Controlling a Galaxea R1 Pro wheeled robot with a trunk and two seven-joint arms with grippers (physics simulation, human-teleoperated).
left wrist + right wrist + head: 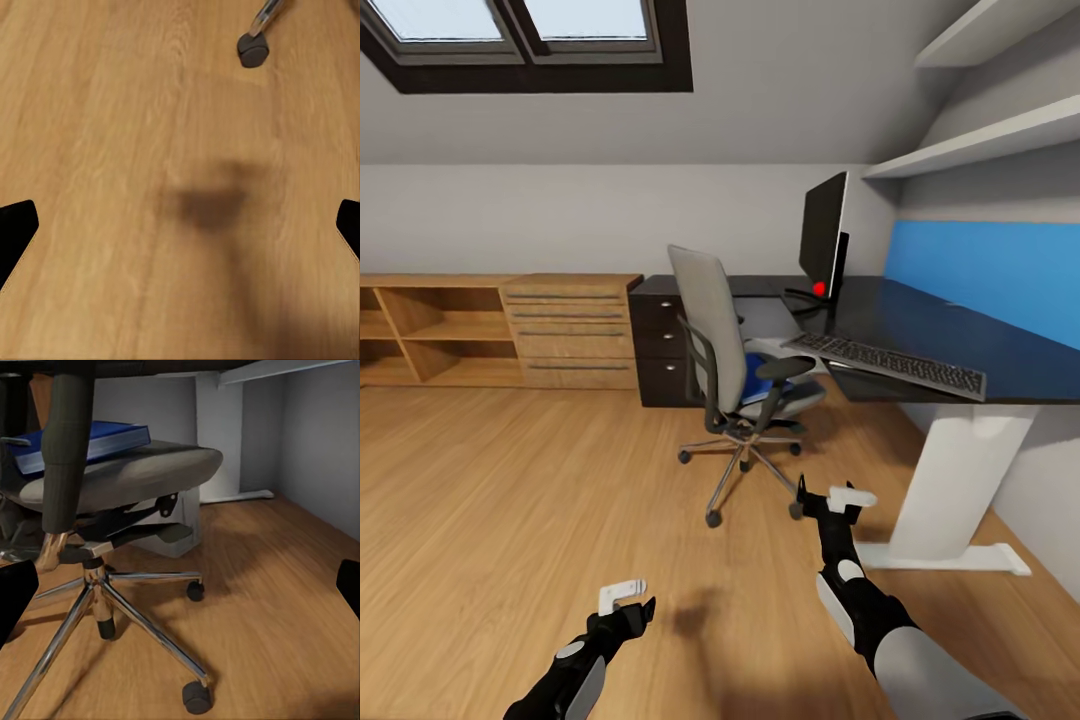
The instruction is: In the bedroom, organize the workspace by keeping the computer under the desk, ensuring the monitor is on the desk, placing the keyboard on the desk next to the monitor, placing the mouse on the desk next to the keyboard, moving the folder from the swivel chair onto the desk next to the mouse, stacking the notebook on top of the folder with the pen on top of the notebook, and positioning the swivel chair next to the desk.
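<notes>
The left gripper (628,592) hangs over bare wood floor (510,500), jaws wide and empty. The folder (755,378) lies on the swivel chair (735,365) seat — not yet moved. The right gripper (840,497) reaches toward it, jaws wide. The monitor (823,232) and keyboard (890,364) sit on the black worktop (920,320) — most steps seem left. It is an attic room.
</notes>
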